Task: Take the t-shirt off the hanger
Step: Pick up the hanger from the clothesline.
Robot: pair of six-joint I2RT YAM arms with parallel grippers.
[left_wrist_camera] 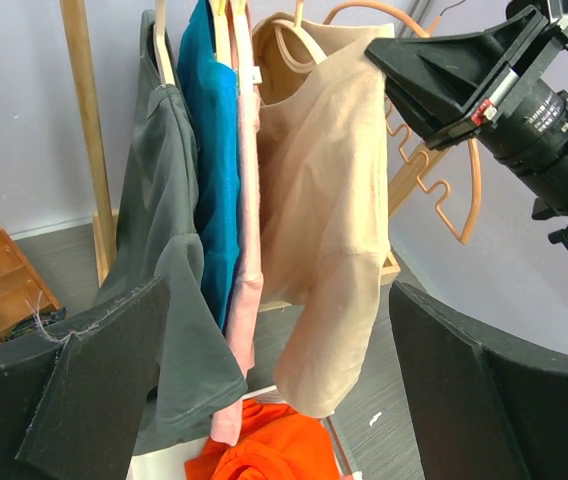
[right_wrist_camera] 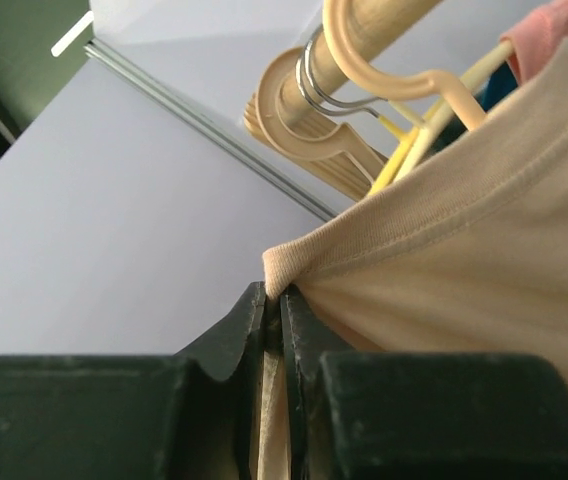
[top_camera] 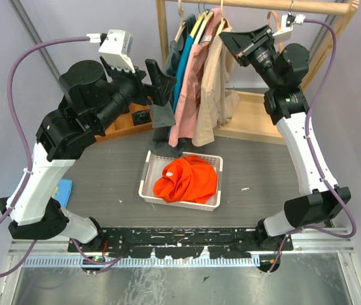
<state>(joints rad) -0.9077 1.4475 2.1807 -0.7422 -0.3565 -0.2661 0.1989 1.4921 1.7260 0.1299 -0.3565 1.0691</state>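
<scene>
- Right gripper point(right_wrist_camera: 274, 318), right wrist view: jaws pressed nearly together on a fold at the seamed edge of the beige t-shirt point(right_wrist_camera: 464, 250), which stretches up and to the right from the pinch.
- Beige t-shirt, left wrist view: hung at the right end of the row of garments, with its hanger point(left_wrist_camera: 286, 40) showing inside the neckline.
- Wooden rail point(right_wrist_camera: 364, 40): carries the hanger hooks just above the clamped cloth.
- Left gripper point(left_wrist_camera: 284, 340): jaws spread wide with nothing between them, held in the air in front of the garments and pointed at them.
- Neighbouring garments, left to right: dark grey t-shirt point(left_wrist_camera: 169, 250), teal shirt point(left_wrist_camera: 214, 150), pink shirt point(left_wrist_camera: 248, 200); the pink one lies against the beige t-shirt.
- Empty orange hanger point(left_wrist_camera: 464, 200): behind and to the right of the beige t-shirt, near the right arm's wrist.
- White basket point(top_camera: 147, 173): on the table below the rail, holding a crumpled orange garment point(top_camera: 187, 179).
</scene>
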